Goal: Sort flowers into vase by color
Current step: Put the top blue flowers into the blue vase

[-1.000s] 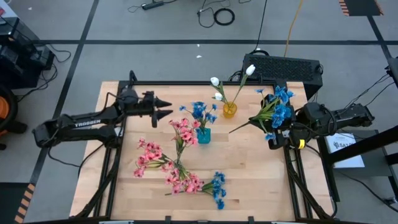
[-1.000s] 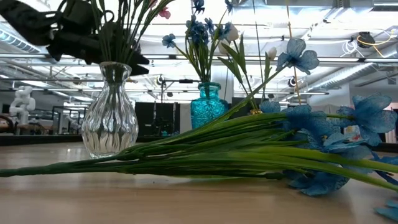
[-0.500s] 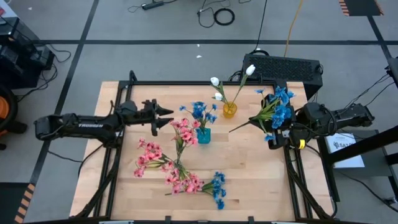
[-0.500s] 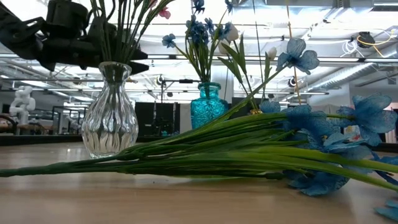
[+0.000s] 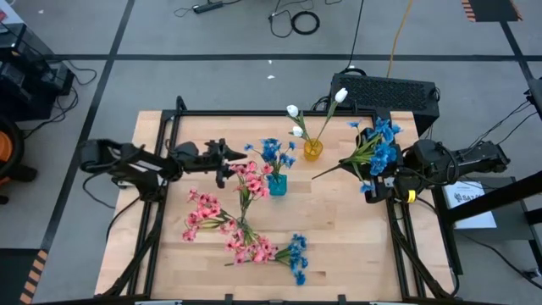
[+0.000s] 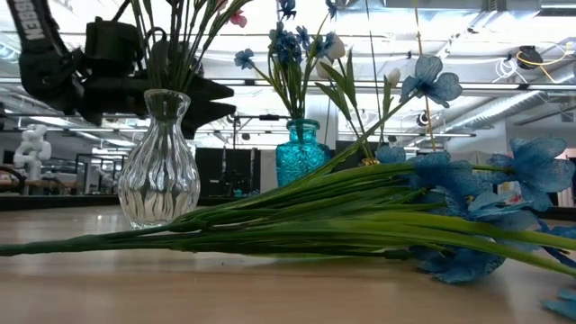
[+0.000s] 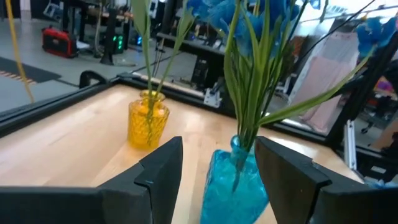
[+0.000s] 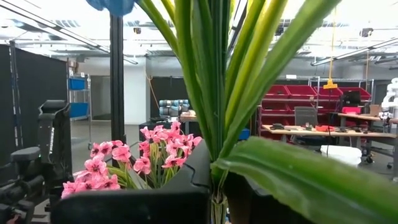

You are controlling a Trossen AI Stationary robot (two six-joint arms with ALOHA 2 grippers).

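Note:
My left gripper (image 5: 237, 161) is open and points level toward the teal vase (image 5: 277, 183), which holds blue flowers (image 5: 271, 152). In its wrist view the teal vase (image 7: 233, 186) shows ahead between the open fingers, apart from them. My right gripper (image 5: 374, 182) at the table's right edge is shut on a blue flower spray (image 5: 378, 146). A clear vase (image 6: 160, 171) holds pink flowers (image 5: 251, 180). A yellow vase (image 5: 312, 150) holds white tulip buds (image 5: 293, 112). More pink sprays (image 5: 203, 216) and a blue spray (image 5: 296, 254) lie on the table. My right gripper pinches the blue spray's bundle of green stems and leaves (image 8: 217, 180) between its two fingers, coming level from the table's right side. The spray is lifted clear of the table. Its blossoms (image 5: 385, 135) lie toward the far edge and a long green end (image 5: 318, 176) points left.
A black metal frame (image 5: 254, 113) runs round the wooden table. A dark box (image 5: 385, 91) sits at the far right corner. Bare wood (image 5: 347, 229) lies at the near right. In the low view the lying blue spray (image 6: 360, 225) stretches across the foreground.
My left gripper has sunk and moved toward the teal vase, tipping until it points level, with its fingers still open. My right gripper and its spray have kept still.

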